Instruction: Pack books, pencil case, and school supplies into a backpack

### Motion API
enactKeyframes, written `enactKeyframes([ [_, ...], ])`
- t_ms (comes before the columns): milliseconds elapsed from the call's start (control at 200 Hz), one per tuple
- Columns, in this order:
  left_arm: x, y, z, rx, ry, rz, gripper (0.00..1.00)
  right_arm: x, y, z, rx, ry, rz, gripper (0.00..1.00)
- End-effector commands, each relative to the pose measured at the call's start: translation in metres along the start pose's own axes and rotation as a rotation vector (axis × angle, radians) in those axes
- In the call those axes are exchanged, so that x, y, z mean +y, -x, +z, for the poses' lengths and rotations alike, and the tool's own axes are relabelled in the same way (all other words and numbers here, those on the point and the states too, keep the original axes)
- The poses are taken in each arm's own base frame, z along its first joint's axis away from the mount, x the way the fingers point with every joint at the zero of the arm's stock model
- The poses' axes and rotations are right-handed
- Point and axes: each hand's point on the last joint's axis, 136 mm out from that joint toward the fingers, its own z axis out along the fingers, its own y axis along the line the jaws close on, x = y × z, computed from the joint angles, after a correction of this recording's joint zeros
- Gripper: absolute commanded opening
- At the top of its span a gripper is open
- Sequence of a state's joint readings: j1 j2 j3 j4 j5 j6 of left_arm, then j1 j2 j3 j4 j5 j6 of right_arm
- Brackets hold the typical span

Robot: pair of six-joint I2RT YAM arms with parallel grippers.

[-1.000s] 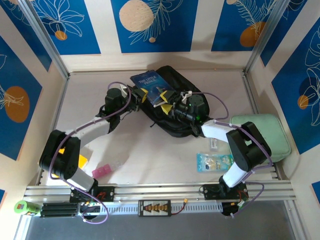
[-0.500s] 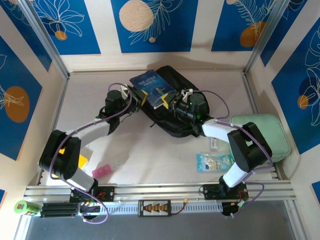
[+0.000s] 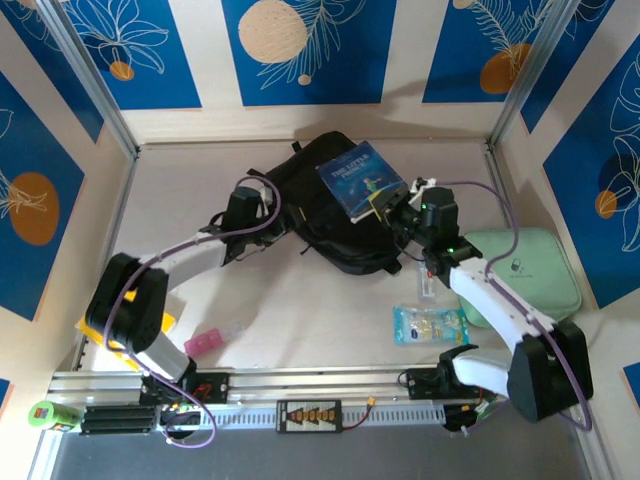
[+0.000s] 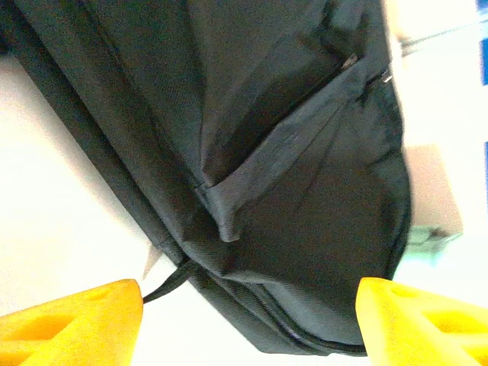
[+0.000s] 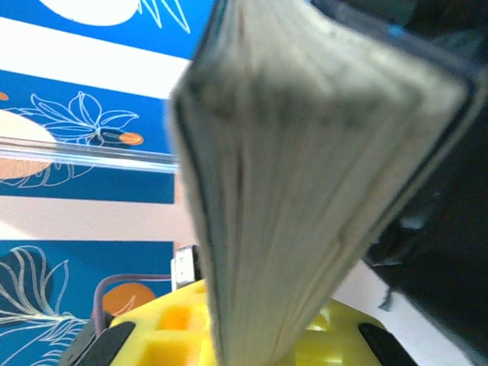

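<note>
One dark blue book is pinched at its corner by the right hand, up-left of it, above the backpack; the left hand is at the backpack's left side. Left wrist: yellow fingers spread wide, backpack directly ahead. Right wrist: yellow fingers clamp the dark blue book by its page edge.

- The top external camera is looking down from behind the arms over the whole counter around the backpack.
- The left wrist camera is facing the backpack from very close, past its claw; both views are sharing that bag.
- The right wrist camera is staring, almost touching, at the page edge of the dark blue book at the backpack's edge.
</note>
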State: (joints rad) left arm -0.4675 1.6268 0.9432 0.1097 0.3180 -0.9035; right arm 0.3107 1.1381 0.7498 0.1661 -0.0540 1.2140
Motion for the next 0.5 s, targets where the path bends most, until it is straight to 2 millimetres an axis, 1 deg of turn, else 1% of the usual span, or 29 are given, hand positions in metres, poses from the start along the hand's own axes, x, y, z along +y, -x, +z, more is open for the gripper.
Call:
enactKeyframes([
  [0, -0.001, -0.017, 0.022, 0.111, 0.052, 0.1, 0.74, -0.015, 0.01, -0.023, -0.058, -0.102, -0.099, 0.08],
  [55, 0.002, -0.013, 0.034, 0.126, 0.086, 0.142, 0.74, -0.017, 0.012, -0.031, -0.069, -0.117, -0.103, 0.08],
  [80, 0.006, -0.012, 0.039, 0.134, 0.11, 0.164, 0.74, -0.018, 0.013, -0.034, -0.074, -0.12, -0.105, 0.08],
  [100, 0.006, -0.006, 0.041, 0.13, 0.131, 0.183, 0.74, -0.019, 0.013, -0.036, -0.076, -0.125, -0.106, 0.09],
  [125, 0.013, -0.004, 0.046, 0.136, 0.177, 0.205, 0.74, -0.02, 0.013, -0.039, -0.077, -0.13, -0.106, 0.09],
  [165, 0.016, 0.008, 0.051, 0.127, 0.233, 0.243, 0.74, -0.022, 0.013, -0.042, -0.078, -0.139, -0.106, 0.09],
  [235, 0.026, 0.022, 0.06, 0.12, 0.32, 0.294, 0.73, -0.028, 0.011, -0.047, -0.073, -0.161, -0.099, 0.09],
  [280, 0.032, 0.029, 0.066, 0.118, 0.359, 0.299, 0.7, -0.032, 0.01, -0.048, -0.069, -0.174, -0.092, 0.09],
  [310, 0.032, 0.033, 0.07, 0.114, 0.363, 0.304, 0.66, -0.036, 0.009, -0.049, -0.066, -0.182, -0.085, 0.09],
  [395, 0.041, 0.038, 0.077, 0.106, 0.382, 0.29, 0.59, -0.044, 0.006, -0.051, -0.056, -0.2, -0.065, 0.09],
  [435, 0.047, 0.041, 0.079, 0.099, 0.398, 0.285, 0.57, -0.048, 0.005, -0.051, -0.053, -0.207, -0.058, 0.09],
  [495, 0.062, 0.047, 0.079, 0.099, 0.437, 0.285, 0.56, -0.052, 0.003, -0.052, -0.049, -0.215, -0.051, 0.09],
])
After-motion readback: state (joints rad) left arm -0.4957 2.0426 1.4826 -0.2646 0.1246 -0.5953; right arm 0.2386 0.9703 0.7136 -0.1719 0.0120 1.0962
